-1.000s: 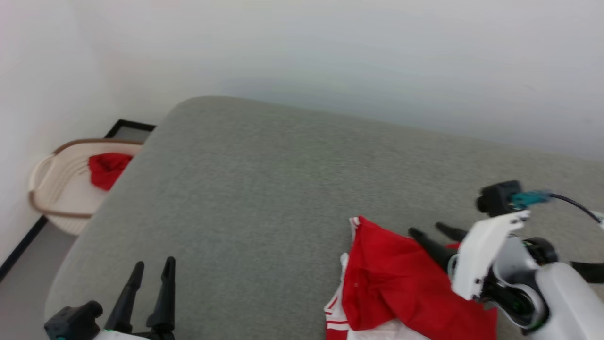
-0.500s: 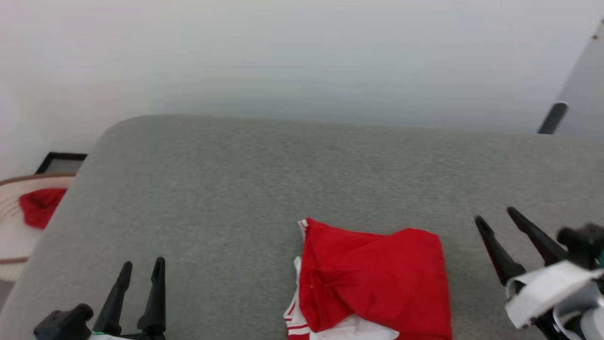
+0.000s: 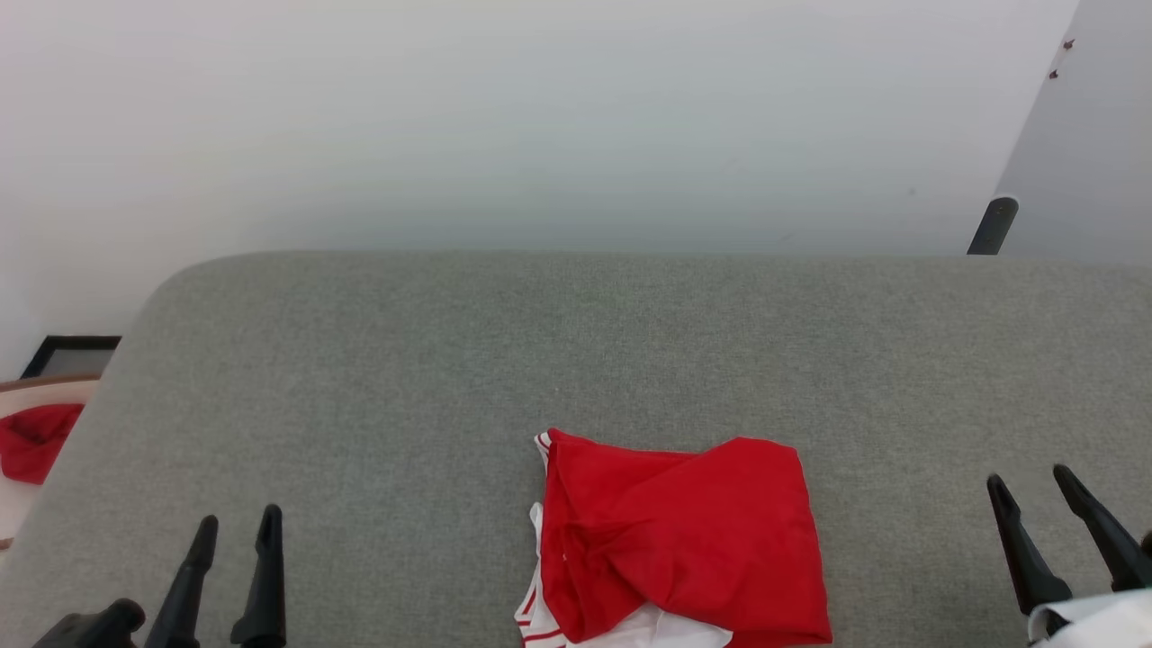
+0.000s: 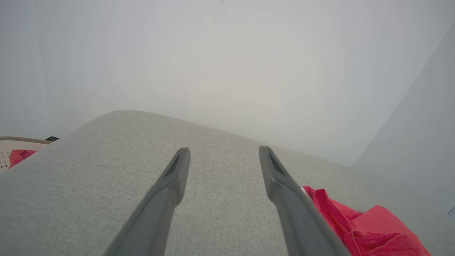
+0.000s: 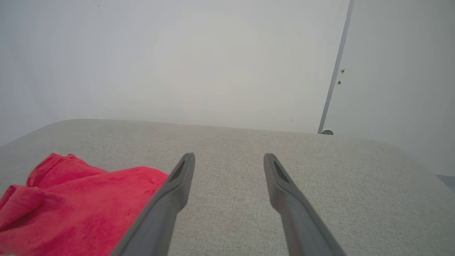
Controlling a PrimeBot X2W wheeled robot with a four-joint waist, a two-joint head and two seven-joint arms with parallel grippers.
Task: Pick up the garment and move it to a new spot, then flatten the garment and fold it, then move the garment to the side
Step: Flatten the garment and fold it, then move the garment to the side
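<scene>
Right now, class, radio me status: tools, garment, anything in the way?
Left tool open, empty, low left. Right tool open, empty, low right. Garment crumpled on grey cushion between them, untouched. Other red cloth far left, off the cushion.

A broad grey fabric-covered surface (image 3: 432,360) with rounded corners carries a loosely folded red jersey shirt (image 3: 684,540) with white, red-striped trim, lying rumpled toward the surface's near side, around its middle.

We see the garment (image 3: 684,531) cut off at the head view's bottom edge, the basket (image 3: 45,389) at its left.
</scene>
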